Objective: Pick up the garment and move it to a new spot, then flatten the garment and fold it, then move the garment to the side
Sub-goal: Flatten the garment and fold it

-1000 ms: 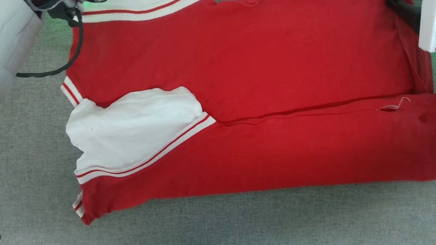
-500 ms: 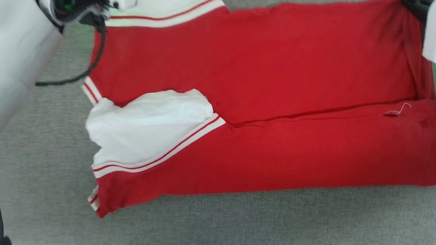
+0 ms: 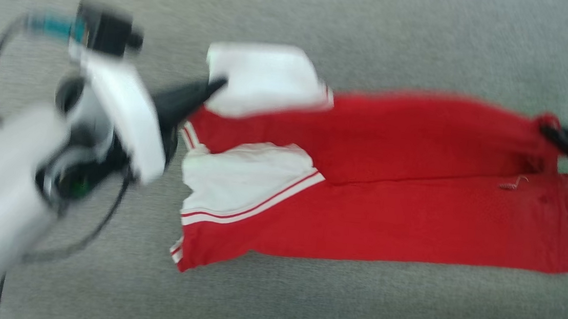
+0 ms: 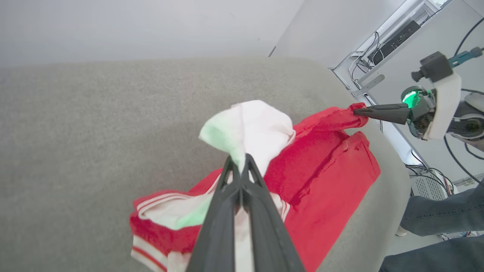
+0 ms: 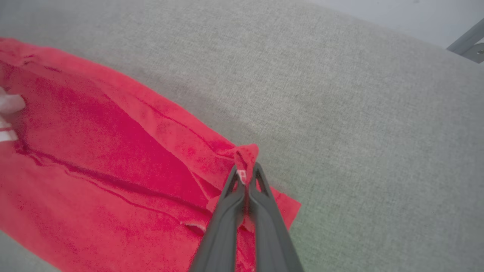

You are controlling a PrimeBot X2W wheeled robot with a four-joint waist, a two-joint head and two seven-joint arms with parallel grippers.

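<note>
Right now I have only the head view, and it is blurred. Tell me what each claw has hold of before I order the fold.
Observer: In its wrist view the left claw is shut on the white sleeve of the jersey, bunched above the fingertips.
Operator: Now the right one.
Observer: The right claw is shut on a red corner of the jersey, lifted off the grey fabric surface.
Operator: Report anything nearby.
Observer: A person's legs in jeans stand past the surface's edge, in the left wrist view.

No readable text, labels or numbers
</note>
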